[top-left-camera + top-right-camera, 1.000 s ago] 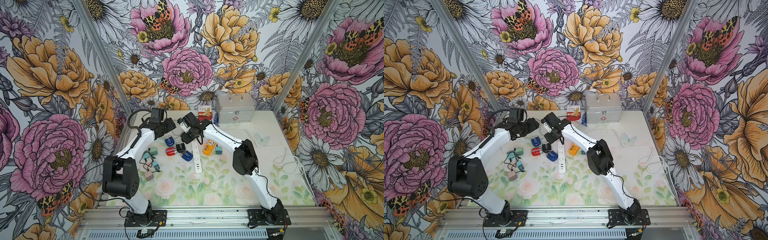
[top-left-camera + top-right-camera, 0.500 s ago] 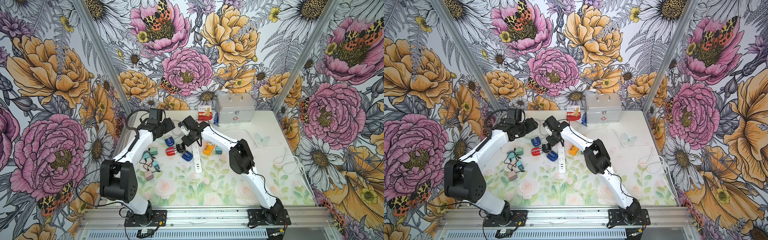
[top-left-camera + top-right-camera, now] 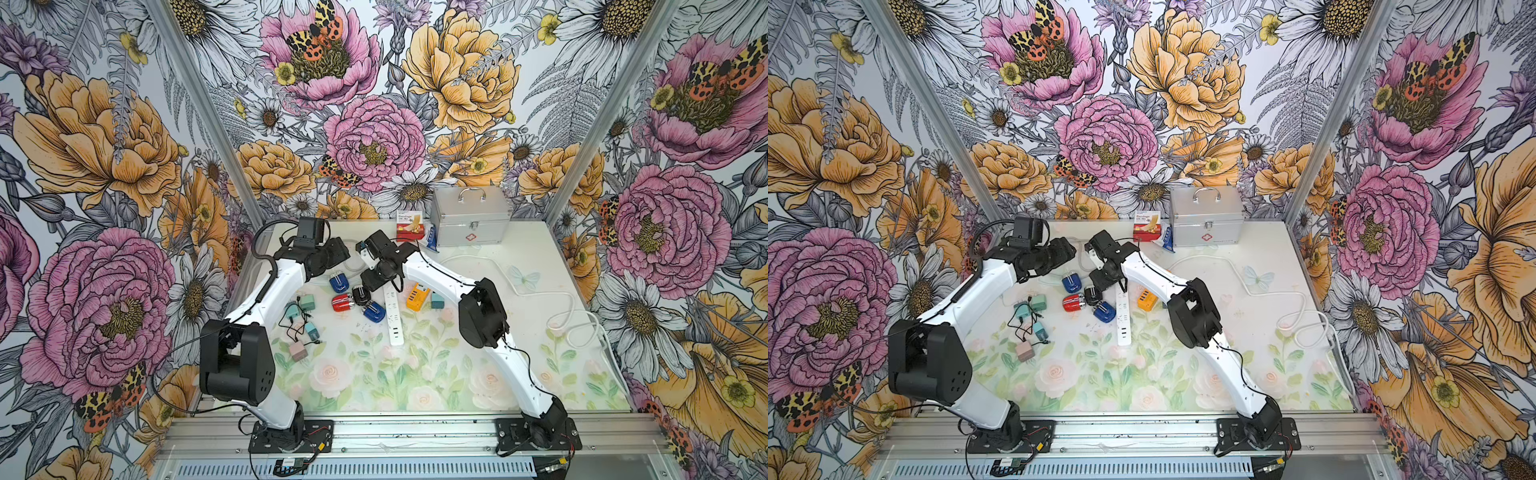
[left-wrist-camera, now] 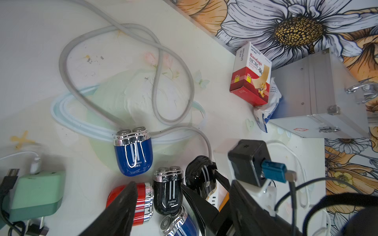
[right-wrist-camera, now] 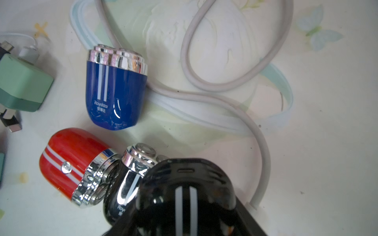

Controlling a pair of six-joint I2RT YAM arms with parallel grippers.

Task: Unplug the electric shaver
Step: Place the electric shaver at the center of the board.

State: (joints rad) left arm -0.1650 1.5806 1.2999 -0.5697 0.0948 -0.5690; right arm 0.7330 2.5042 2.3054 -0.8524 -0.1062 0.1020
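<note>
Right gripper (image 3: pixel 371 282) sits low at the far end of the white power strip (image 3: pixel 393 320), the end toward the back wall. Its two jaws stand on both sides of the black shaver (image 5: pixel 184 194), which has two white stripes and a narrow slot on the end that faces the wrist camera. I cannot tell if the jaws press on this shaver or only stand around it, because their tips are hidden behind its body. The black shaver is at that far end of the strip; whether and how it joins the strip is hidden too.

Left gripper (image 3: pixel 341 254) hangs in the air beyond the strip's far end, on the left arm's side, with its fingers (image 4: pixel 122 206) spread wide and empty.

On the left arm's side of the strip four more shavers lie close together. They are a second black shaver (image 4: pixel 167 190) just beside the strip, a red shaver (image 5: pixel 71 157) close against it, a blue shaver (image 4: pixel 133 152) farther toward the back wall, and another blue shaver (image 3: pixel 372 311) next to the strip's middle. Mint-green chargers (image 3: pixel 307 301) lie farther out on the same side. On the strip's other side lies an orange charger (image 3: pixel 415 296). From the strip's far end a thick grey cable (image 5: pixel 262 159) runs in loops.
</note>
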